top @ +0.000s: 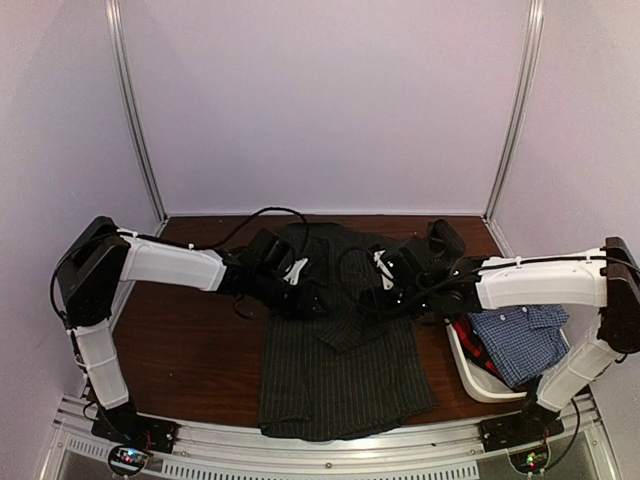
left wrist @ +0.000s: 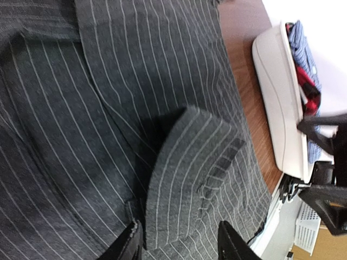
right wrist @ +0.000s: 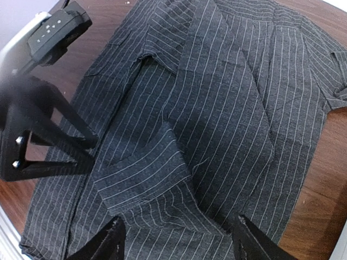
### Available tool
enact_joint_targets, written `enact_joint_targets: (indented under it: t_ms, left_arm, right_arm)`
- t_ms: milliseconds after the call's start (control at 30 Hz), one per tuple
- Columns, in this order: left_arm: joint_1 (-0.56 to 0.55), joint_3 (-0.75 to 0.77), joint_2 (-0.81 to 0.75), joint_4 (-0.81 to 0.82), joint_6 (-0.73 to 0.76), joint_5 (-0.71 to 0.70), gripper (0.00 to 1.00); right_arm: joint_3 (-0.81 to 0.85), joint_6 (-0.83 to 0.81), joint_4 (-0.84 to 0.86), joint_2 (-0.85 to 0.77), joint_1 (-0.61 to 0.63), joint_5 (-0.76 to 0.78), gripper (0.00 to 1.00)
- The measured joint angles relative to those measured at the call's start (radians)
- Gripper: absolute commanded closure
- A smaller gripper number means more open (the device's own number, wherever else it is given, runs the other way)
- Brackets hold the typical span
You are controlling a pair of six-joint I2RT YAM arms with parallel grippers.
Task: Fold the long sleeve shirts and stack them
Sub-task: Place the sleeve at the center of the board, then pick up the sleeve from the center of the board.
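Note:
A black pinstriped long sleeve shirt lies spread flat at the middle of the table, one sleeve folded in over its chest. My left gripper hovers low over its upper left and stands open. In the left wrist view a sleeve cuff lies between the open fingertips of the left gripper. My right gripper is over the upper right, also open. Just ahead of the right gripper lies the same folded cuff, not gripped. A blue-white check shirt and a red-and-dark shirt sit in the tub.
A white plastic tub stands at the right front of the brown table, close to the pinstriped shirt's right edge. Pale walls close off the back and sides. Cables trail from both arms over the shirt's collar end.

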Motion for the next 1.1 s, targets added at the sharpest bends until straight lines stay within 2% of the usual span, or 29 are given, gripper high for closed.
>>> enact_joint_targets:
  t_ms: [400,733,867,967,1100]
  left_arm:
    - [-0.066,-0.034,0.005,-0.023,-0.045,-0.070,0.46]
    - [-0.092,-0.078,0.014,-0.011,-0.091,-0.085,0.48]
    - [-0.097,-0.078,0.041,0.016,-0.109,-0.084,0.56]
    - [-0.097,-0.069,0.060,0.029,-0.121,-0.080,0.69]
    - [-0.097,-0.032,0.074,0.030,-0.121,-0.085,0.90]
  right_arm:
    - [0.119,-0.208,0.096,0.215,-0.158,-0.249,0.31]
    - [0.212,-0.286,0.098,0.341,-0.165,-0.367,0.39]
    - [0.212,-0.297,0.088,0.351,-0.165,-0.382,0.47]
    - [0.212,-0.300,0.086,0.351,-0.165,-0.387,0.56]
    - [0.210,-0.301,0.084,0.350,-0.165,-0.393,0.76]
